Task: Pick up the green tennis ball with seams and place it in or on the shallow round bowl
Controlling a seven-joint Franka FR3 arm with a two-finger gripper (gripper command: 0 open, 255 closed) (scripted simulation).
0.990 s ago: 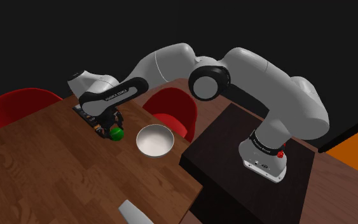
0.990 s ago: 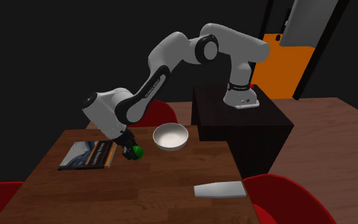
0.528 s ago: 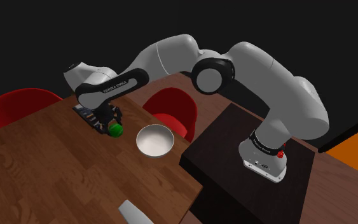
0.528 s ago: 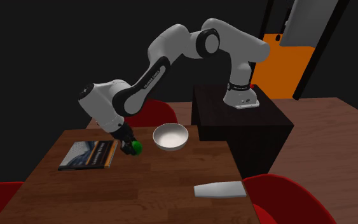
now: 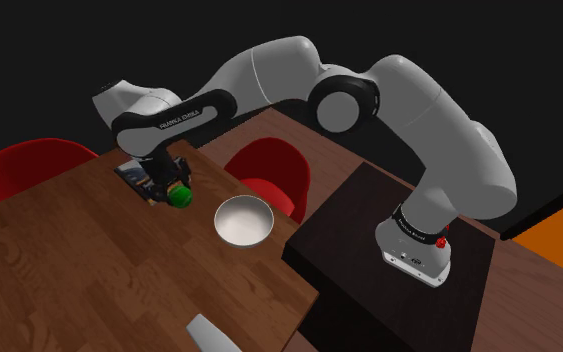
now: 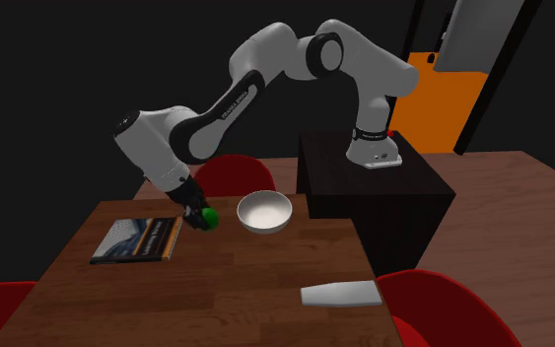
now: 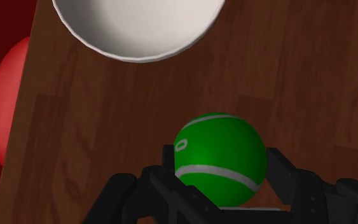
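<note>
Your gripper (image 5: pixel 174 189) (image 6: pixel 203 216) (image 7: pixel 219 167) is closed on the ball (image 5: pixel 179 196) (image 6: pixel 210 217) (image 7: pixel 220 159), a black finger pressed to each side. The ball is green with pale seam lines. It looks raised off the table (image 5: pixel 89 270), though you can't make out the gap.

The bowl (image 5: pixel 244 222) (image 6: pixel 264 211) (image 7: pixel 139 25) is white, shallow and upright. It stands near the ball but apart from it, to the ball's right in both the shoulder view and the second exterior view.

A book (image 6: pixel 137 240) lies flat just left of the ball in the second exterior view.

A pale flat slab (image 6: pixel 341 293) sits at the table's near right edge, well apart from the rest.

A red chair (image 5: pixel 269 170) stands beyond the bowl
</note>
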